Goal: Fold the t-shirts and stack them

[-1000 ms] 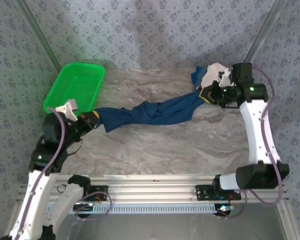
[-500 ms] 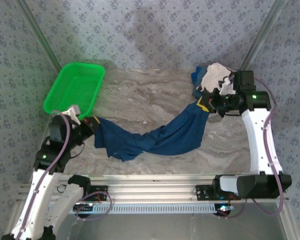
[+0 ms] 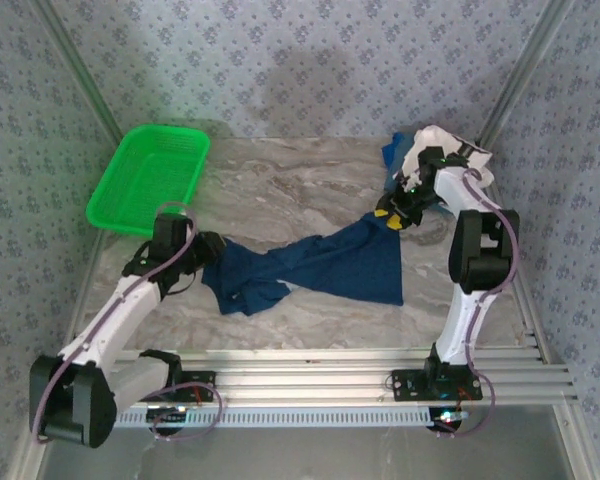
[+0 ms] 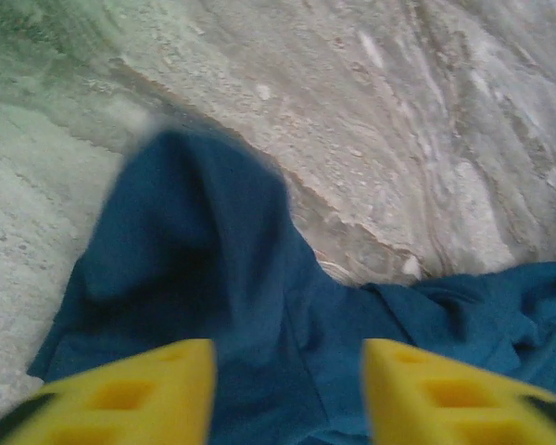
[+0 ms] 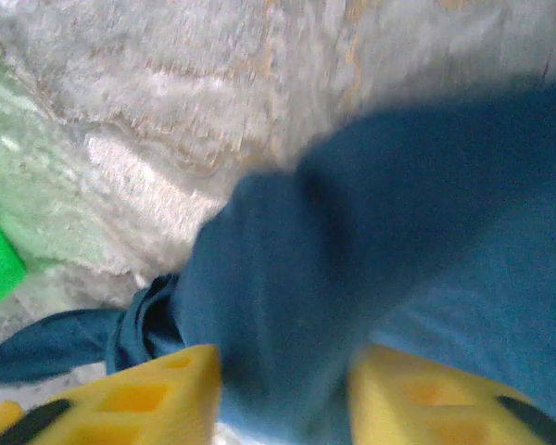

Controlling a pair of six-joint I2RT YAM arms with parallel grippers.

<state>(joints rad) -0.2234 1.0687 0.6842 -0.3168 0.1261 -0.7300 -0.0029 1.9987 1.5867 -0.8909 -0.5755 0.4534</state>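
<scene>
I am opening my left gripper to let go of one end of the navy shirt, with the cloth bunching up between its yellow fingers. I am opening my right gripper to let go of the other end, where the fabric is rising thick between those fingers too. The shirt is lying rumpled on the table between the two grippers. A white shirt is sitting just behind the right gripper. The basket is lying beyond the left one, apart from it.
</scene>
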